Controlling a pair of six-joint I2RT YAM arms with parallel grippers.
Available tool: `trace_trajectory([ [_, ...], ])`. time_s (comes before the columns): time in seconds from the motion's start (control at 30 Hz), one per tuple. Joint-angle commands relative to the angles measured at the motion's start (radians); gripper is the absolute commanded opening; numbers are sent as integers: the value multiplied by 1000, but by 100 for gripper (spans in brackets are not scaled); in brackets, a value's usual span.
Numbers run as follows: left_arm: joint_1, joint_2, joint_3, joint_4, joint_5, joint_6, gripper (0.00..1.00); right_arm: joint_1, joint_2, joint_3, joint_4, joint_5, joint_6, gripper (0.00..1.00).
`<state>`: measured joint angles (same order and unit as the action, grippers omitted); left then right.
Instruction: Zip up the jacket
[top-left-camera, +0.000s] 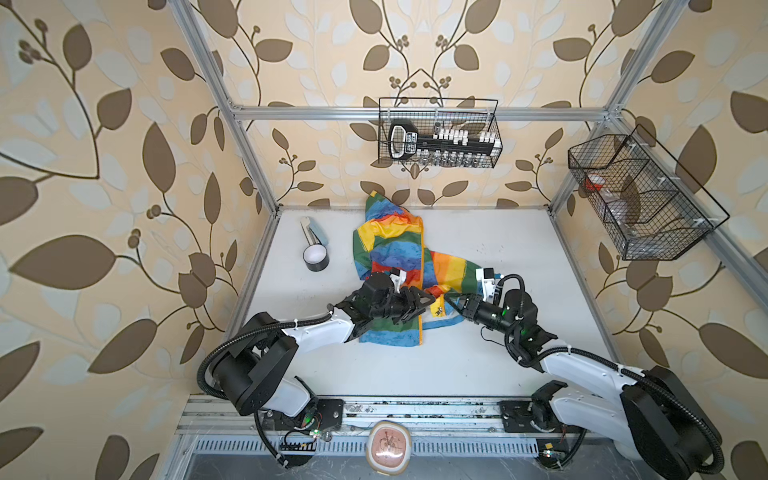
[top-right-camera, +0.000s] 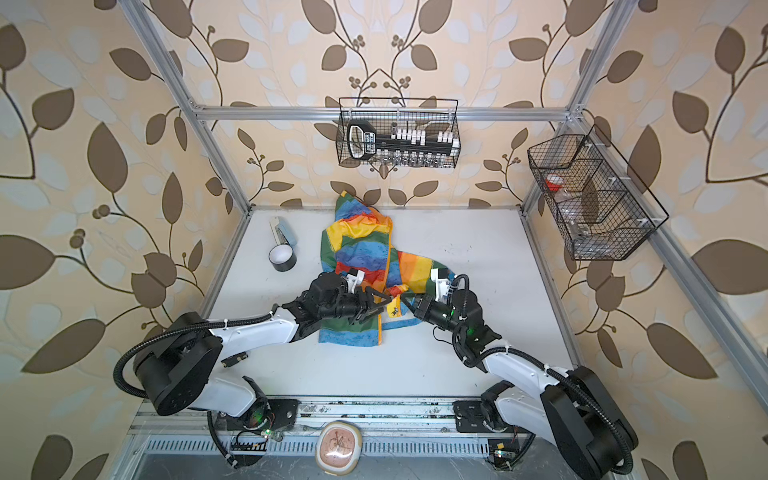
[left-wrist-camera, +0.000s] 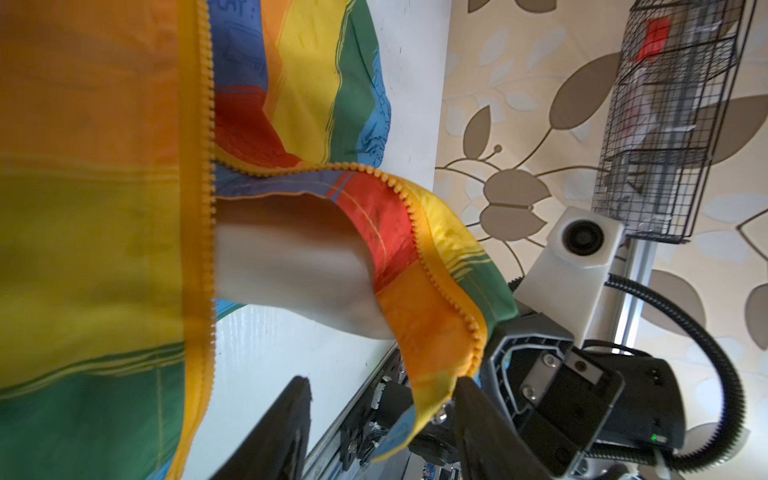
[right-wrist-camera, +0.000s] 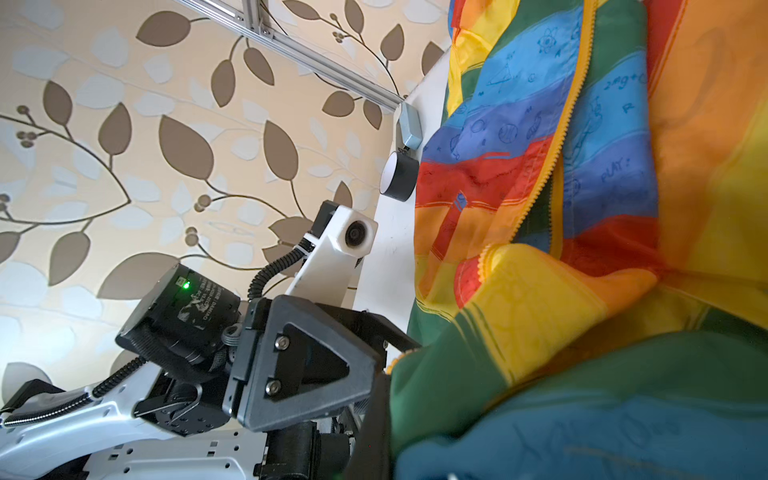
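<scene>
Jacket (top-left-camera: 390, 249) lies crumpled, centre-back of bench (top-left-camera: 519, 257). Zip (left-wrist-camera: 205, 124) halves are apart at the hem, so zipping hasn't started. Right jaws clamped on loose front flap; left jaws part-open, gripping nothing.

In a top view the rainbow-striped thin fabric jacket (top-left-camera: 390, 249) lies mid-frame on the white tabletop (top-left-camera: 495, 341), its far end against the rear wall. The black tape roll (top-left-camera: 316, 258) sits left of it, apart, with the pale-blue box (top-left-camera: 314, 230) just behind the roll. The left gripper (top-left-camera: 428, 303) and right gripper (top-left-camera: 449, 300) face each other closely over the jacket's near half, while a black wire basket (top-left-camera: 439, 133) hangs above the jacket on the rear rail and a black mesh basket (top-left-camera: 640, 199) hangs at upper right.
</scene>
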<state>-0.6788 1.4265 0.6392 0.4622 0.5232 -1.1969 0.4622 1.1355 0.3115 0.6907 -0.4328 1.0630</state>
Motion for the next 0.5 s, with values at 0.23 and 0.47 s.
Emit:
trace_trajectory([
  [0.23,8,-181,-28,-42,-21,-27,49,-2,124,124,158,88,53,0],
  [0.47,8,-232,-12,-40,1,-47,51,12,170,175,167,94,58,0],
])
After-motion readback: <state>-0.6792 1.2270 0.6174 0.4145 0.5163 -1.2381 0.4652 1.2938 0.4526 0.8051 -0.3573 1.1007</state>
